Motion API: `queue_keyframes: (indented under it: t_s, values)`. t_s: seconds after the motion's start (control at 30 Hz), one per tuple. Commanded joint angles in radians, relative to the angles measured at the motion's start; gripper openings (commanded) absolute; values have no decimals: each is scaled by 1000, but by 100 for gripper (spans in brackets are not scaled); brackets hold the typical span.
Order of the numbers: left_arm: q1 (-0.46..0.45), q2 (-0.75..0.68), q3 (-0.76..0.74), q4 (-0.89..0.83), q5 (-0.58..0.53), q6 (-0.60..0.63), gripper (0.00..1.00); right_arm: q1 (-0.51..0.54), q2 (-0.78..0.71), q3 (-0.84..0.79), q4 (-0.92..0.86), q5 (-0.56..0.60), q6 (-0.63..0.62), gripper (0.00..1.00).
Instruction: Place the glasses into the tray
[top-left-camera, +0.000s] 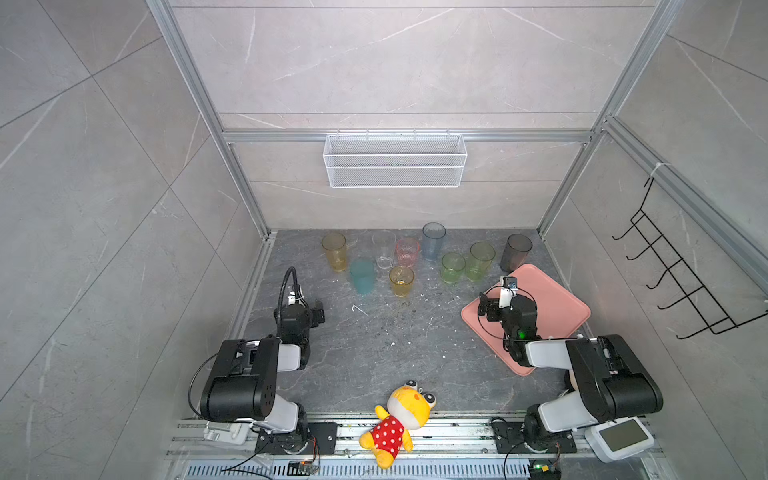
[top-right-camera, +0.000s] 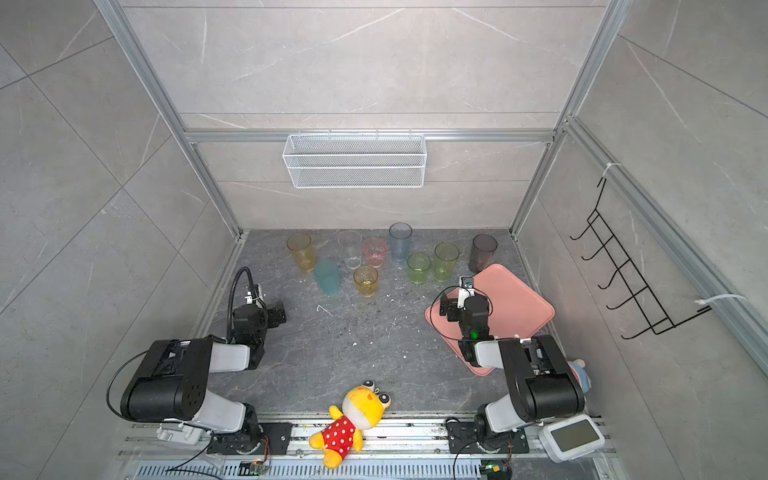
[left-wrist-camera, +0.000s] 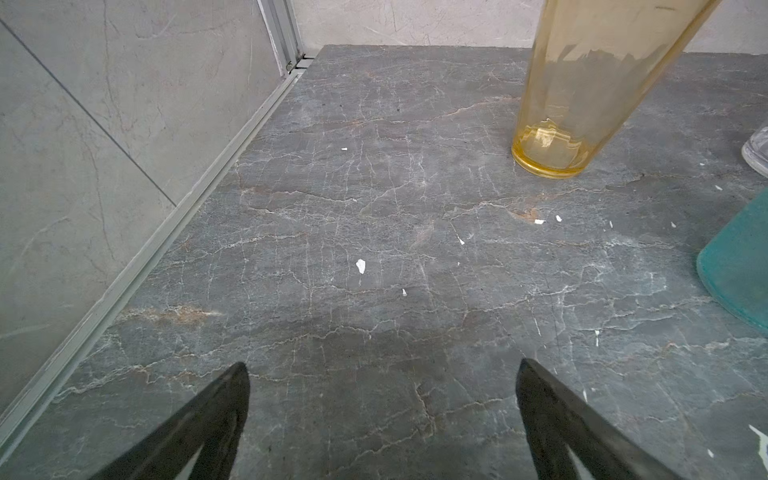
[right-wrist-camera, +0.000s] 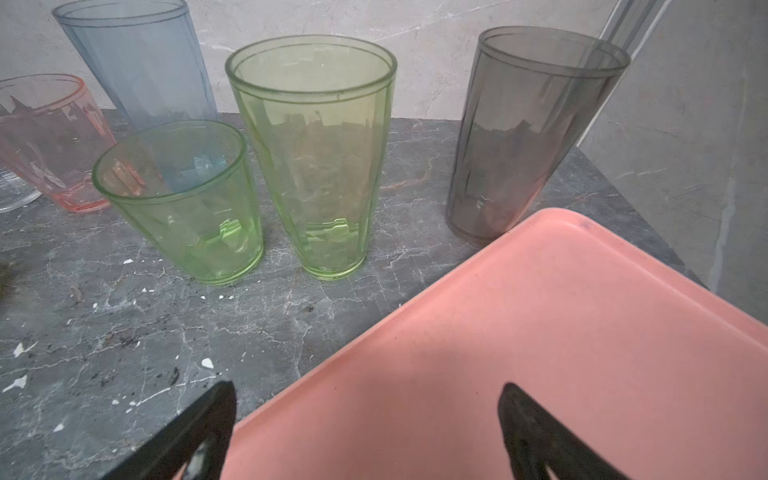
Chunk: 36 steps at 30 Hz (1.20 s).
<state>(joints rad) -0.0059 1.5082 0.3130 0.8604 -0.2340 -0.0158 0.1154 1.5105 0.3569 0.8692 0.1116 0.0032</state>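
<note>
Only both top views took in all nine glasses (top-right-camera: 419, 268), translucent tapered plastic, standing on the dark veined stone tabletop (top-left-camera: 374, 353) from 11 to 1 o'clock. From the left these were the tall amber tumbler (top-left-camera: 334, 251), teal tumbler (top-left-camera: 362, 277), tall clear tumbler (top-left-camera: 384, 249), short yellow tumbler (top-left-camera: 401, 281), short pink tumbler (top-left-camera: 407, 252), tall blue tumbler (top-left-camera: 433, 241), short green tumbler (top-left-camera: 452, 268), tall green tumbler (top-left-camera: 481, 262) and tall smoky grey tumbler (top-left-camera: 515, 252).

The flat salmon-pink rectangular plastic tray (top-left-camera: 557, 299), round-cornered and low-rimmed, lay diagonally at 3 o'clock. No glass stood on it, and the grey one was just beside its far corner.

Those views alone showed the white wire mesh basket (top-left-camera: 395, 160) on the back wall at 12, the black wire hook rack (top-left-camera: 681, 270) on the right wall, and the yellow plush toy in a red polka-dot dress (top-left-camera: 399, 419) at 6.

Only the wrist views showed the claws' tips up close. The left gripper (left-wrist-camera: 383, 365), at 9 o'clock, had its black tapered fingers spread wide over chip-flecked stone, pinching nothing. Its camera caught just the amber base, a teal edge and a clear sliver.

The right gripper (right-wrist-camera: 369, 385) was spread as wide and empty. One finger was over stone and the other over the tray's smooth matte surface, facing the faceted green and grey walls.
</note>
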Motion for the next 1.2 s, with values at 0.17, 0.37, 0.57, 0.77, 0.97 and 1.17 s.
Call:
queue_keyframes:
  t_s: [0.17,0.37,0.57,0.77,0.97,1.17]
  values:
    - [5,-2,27,34,-14,-4,100,-2,5,0,13,13,-4,99]
    - [5,-2,27,34,-13,-4,100,-2,5,2,11,13,-2,99]
    - [5,-2,28,35,-13,-4,100,-3,5,2,11,13,-2,99]
    - [5,-9,18,48,-11,5,100,-2,3,-1,19,15,-2,99]
    - [-6,-180,20,-102,-5,17,100,-2,-146,90,-275,51,18,99]
    - [-125,-404,64,-266,-54,26,100,-2,-316,142,-433,13,74,99]
